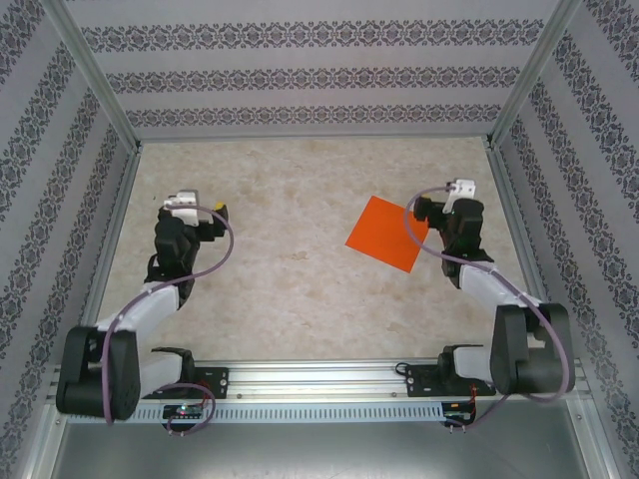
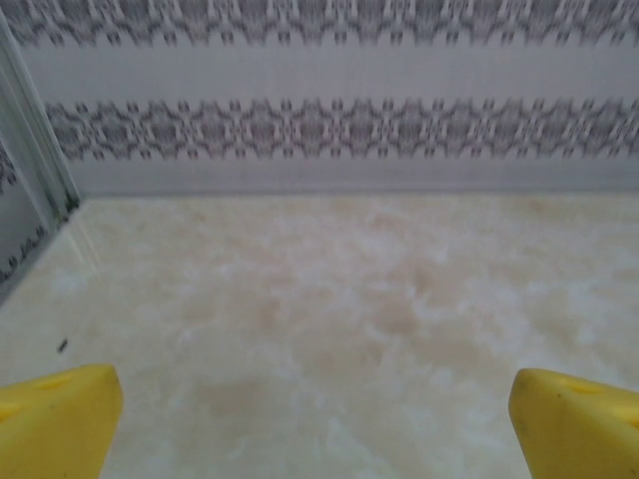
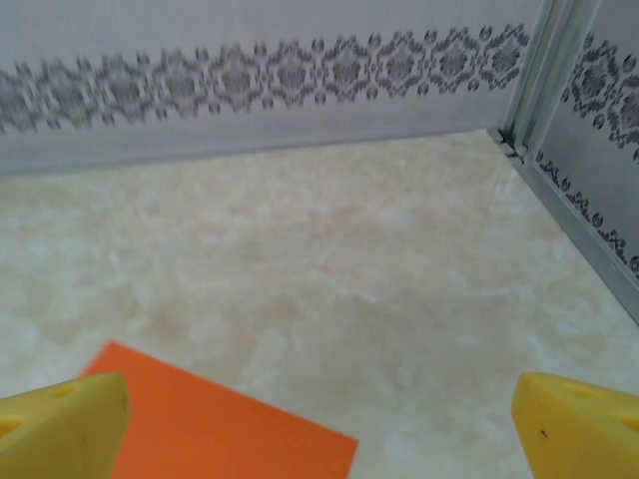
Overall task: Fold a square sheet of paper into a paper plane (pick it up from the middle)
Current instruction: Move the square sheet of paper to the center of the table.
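Pickup step: my left gripper (image 1: 221, 209) and right gripper (image 1: 415, 218) hang released, so the right must next pinch the middle of the square sheet of paper (image 1: 387, 233).

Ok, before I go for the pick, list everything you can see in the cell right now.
square sheet of paper: one, bright orange, flat on the table right of centre, turned like a diamond
table: one, beige marbled, floor of the cell
walls: three, white with grey patterned bands, back and both sides
frame posts: two, silver metal, back corners
rail: one, silver, along the near edge at the arm bases
left arm: one, black and white with a purple cable, left side
right arm: one, same colours, right side
left claw: one, yellow fingers, open, over bare table
right claw: one, yellow fingers, open, at the sheet's right corner
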